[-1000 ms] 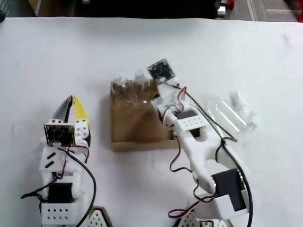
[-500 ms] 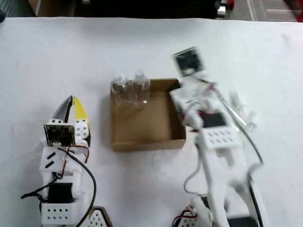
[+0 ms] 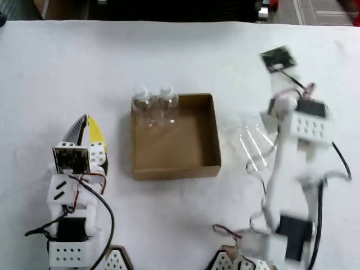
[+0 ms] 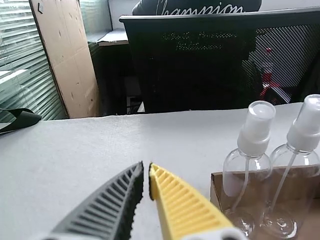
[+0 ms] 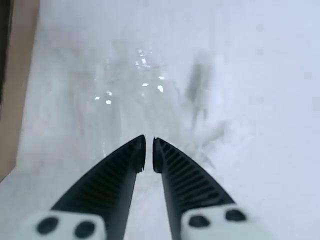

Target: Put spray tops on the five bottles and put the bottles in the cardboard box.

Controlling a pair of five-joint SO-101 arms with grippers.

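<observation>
The cardboard box (image 3: 175,167) sits mid-table, and two clear bottles with white spray tops (image 3: 140,103) (image 3: 166,102) stand upright in its far left corner. The left wrist view shows the same pair (image 4: 247,160) (image 4: 296,155) behind the box rim (image 4: 218,184). Uncapped clear bottles (image 3: 254,144) lie on the cloth to the right of the box. My right arm (image 3: 299,125) hangs over them. Its gripper (image 5: 149,145) is shut and empty, pointing down at the blurred bottles (image 5: 127,92). Left of the box, my left gripper (image 3: 87,121) (image 4: 145,174) rests shut and empty.
A white cloth (image 3: 67,62) covers the table, with open room at the far and left sides. The box's brown edge (image 5: 17,95) shows beside the right gripper. A dark mesh chair (image 4: 210,60) stands beyond the table's far edge.
My right arm has swung from over the box's far corner to the right, and is now above the loose bottles. The left arm has stayed put.
</observation>
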